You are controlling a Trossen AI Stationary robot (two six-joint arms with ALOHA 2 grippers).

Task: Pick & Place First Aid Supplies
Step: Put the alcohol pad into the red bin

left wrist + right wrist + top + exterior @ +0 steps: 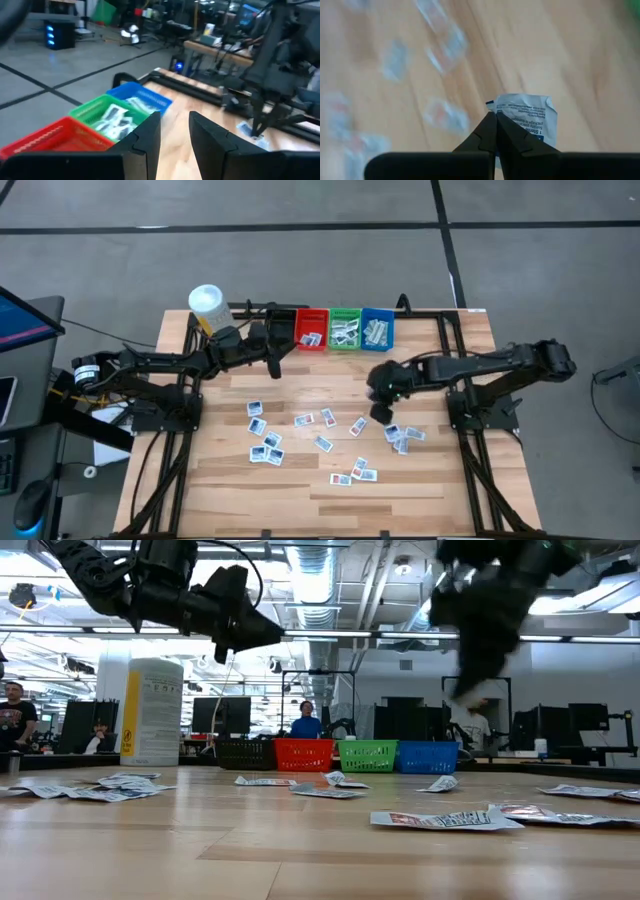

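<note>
Your right gripper (495,117) was clamped down on one white packet (527,120), pinching it by the corner, with the rest of it sticking out past the fingertips, and it was up off the table. In the overhead shot that put the right gripper (383,412) just off the scattered packets (300,435), which covered the middle and near part of the table (420,480). From that claw the bins were up around 11 o'clock at the far edge of the table: red bin (311,328), green bin (345,328), blue bin (377,328), side by side in a row. All three had white packets in them already; I couldn't tell what sorts by colour. There was a black bin (245,753) left of the red one too, contents not visible. The blue bin was the closest to your right claw, so I'd guess the carry was short, up and slightly left. Your left gripper (175,132) was moving with fingers apart and nothing in them, in the air right by the red bin.
</note>
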